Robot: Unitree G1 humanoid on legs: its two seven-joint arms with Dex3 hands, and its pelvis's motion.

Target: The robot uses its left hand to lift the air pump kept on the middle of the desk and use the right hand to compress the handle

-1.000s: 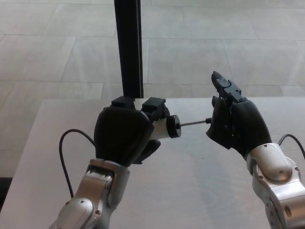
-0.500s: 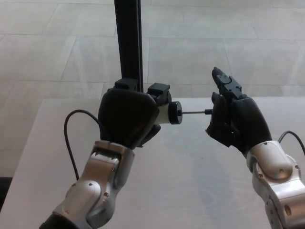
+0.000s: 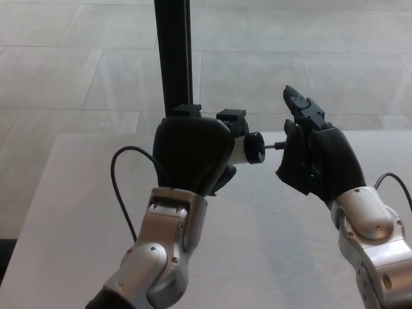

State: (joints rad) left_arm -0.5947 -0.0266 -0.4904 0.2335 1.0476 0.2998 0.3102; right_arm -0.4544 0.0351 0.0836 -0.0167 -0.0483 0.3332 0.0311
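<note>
Pump body sits in the centre of the frame, wrapped by the left robot hand (image 3: 192,154), whose fingers close around the air pump (image 3: 243,143) and hold it raised above the pale desk (image 3: 270,257). Only the white barrel end and a black cap show past the hand. A thin rod runs from the cap toward the right of the frame, only a short stretch of it visible, and ends at the palm of the right robot hand (image 3: 315,161). That hand presses against the rod's end, one finger pointing upward; the handle itself is hidden. A black post (image 3: 174,58) rises at upper centre. A black cable (image 3: 122,187) loops beside the left forearm.
</note>
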